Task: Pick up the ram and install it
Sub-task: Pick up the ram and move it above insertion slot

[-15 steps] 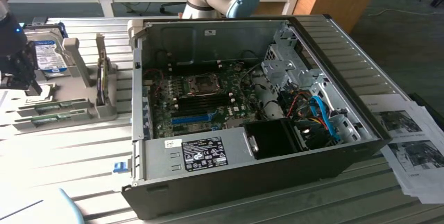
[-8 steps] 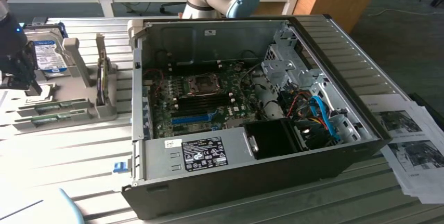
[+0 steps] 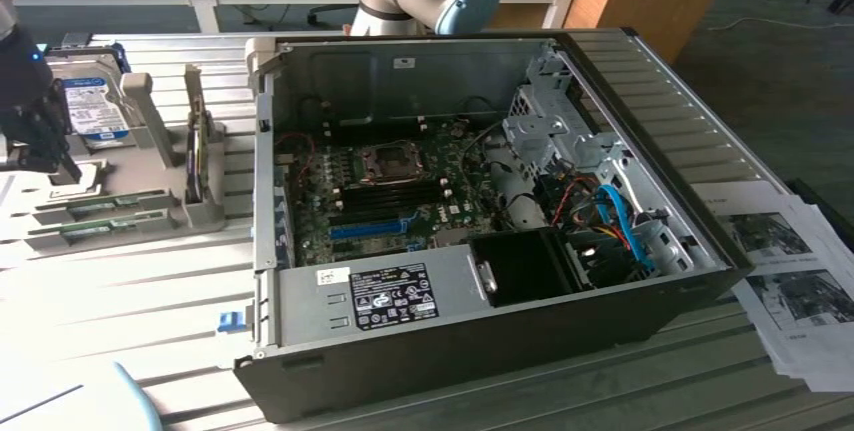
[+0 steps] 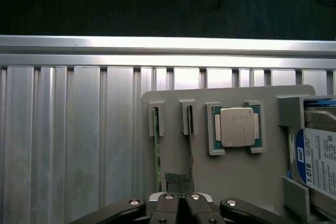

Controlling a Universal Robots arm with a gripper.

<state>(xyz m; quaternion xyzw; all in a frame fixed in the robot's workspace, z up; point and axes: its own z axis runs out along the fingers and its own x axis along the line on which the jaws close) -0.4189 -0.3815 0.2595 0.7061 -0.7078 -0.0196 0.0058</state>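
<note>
While the fingers (image 4: 173, 179) are pressed shut on nothing, the long thin green ram stick (image 4: 156, 150) stands on edge in the grey plastic holder (image 4: 236, 171) just beside them, at the exterior view's left.

The end effector (image 4: 181, 198), jaws pressed together, hangs over a grey holder (image 4: 252, 174) lying on the ribbed counter (image 4: 68, 140). With it as dial centre, one ram (image 4: 156, 153) stands on edge at eleven o'clock and a second ram (image 4: 190, 142) just past twelve, each with its far end in a slot. The CPU (image 4: 236, 127) lies at one o'clock, the drive (image 4: 317, 163) between two and three, at the holder's edge.
</note>
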